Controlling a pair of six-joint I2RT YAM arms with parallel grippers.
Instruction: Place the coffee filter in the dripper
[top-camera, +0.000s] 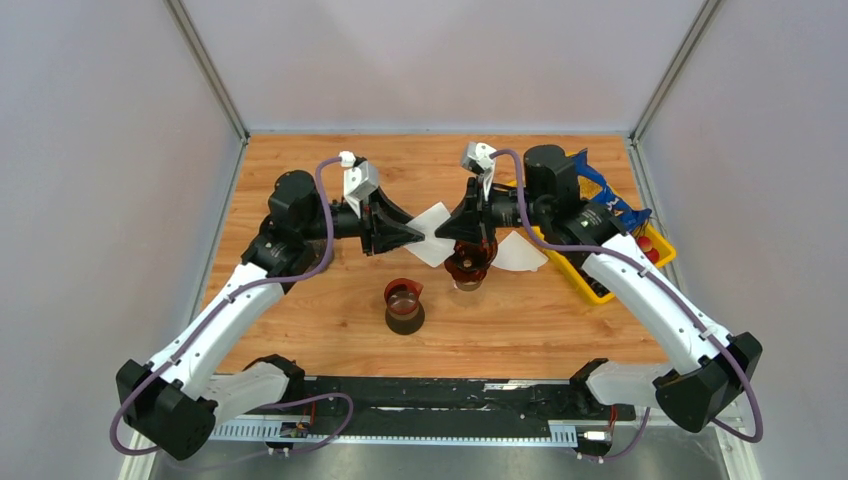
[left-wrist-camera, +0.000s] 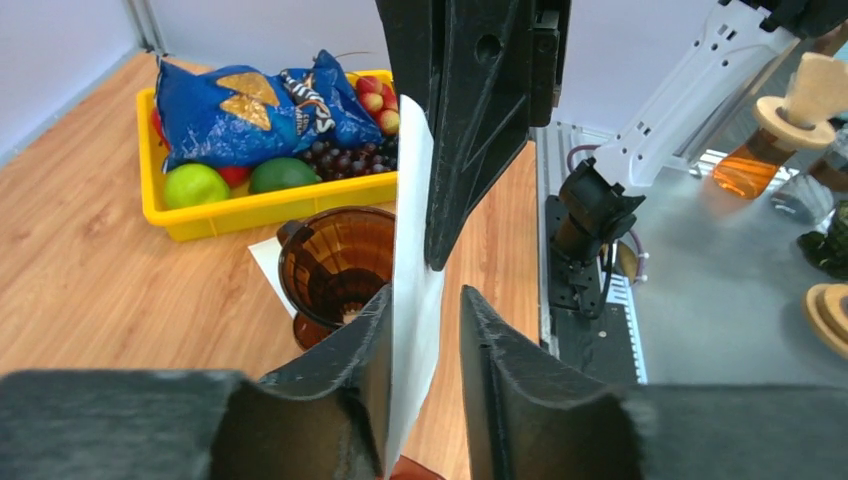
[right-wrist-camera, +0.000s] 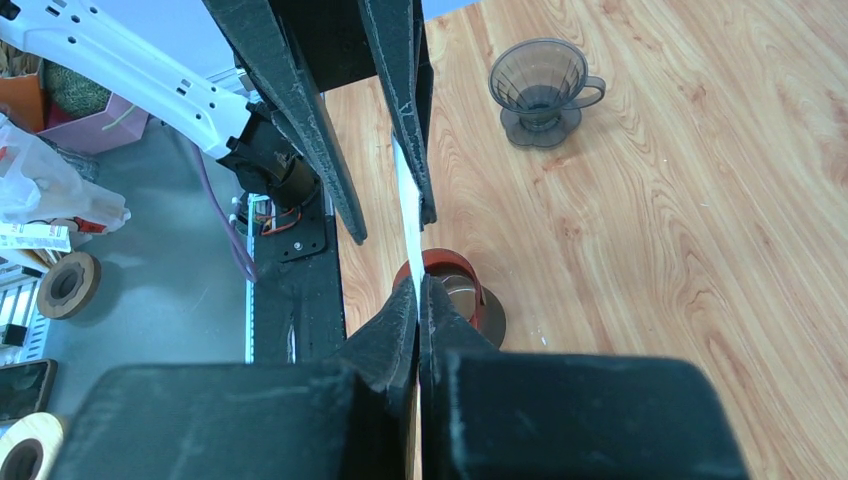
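Right gripper (right-wrist-camera: 418, 290): my fingers are pinched tight on the filter (left-wrist-camera: 410, 230), with no gap showing between them.
Left gripper (left-wrist-camera: 425, 300): my jaws stand apart around the same filter. The sheet lies against one of my fingers (left-wrist-camera: 370, 340), and there is a clear gap to the other, so I am not clamping it.
Filter: a white sheet held in the air and seen edge-on from both wrists. In the top view it sits above the dripper (left-wrist-camera: 335, 265) and slightly left of it, not inside it.
Dripper: amber and upright on a clear glass vessel, its mouth open upward and no paper in it.
Spare filter (top-camera: 520, 252): it lies flat on the table just right of the dripper. I cannot tell whether its edge runs under the glass vessel.
Cup (top-camera: 404, 305): red-rimmed and upright, left of the dripper and nearer my bases, apart from it.
Tray (left-wrist-camera: 250, 210): yellow, to the right of the dripper beyond the spare filter. It holds a blue chip bag (left-wrist-camera: 240, 110), limes (left-wrist-camera: 195, 185) and grapes (left-wrist-camera: 345, 160).
Grey dripper (right-wrist-camera: 540, 90): seen clearly only from my right wrist, upright on the wood. How far it stands from the amber dripper I cannot tell.
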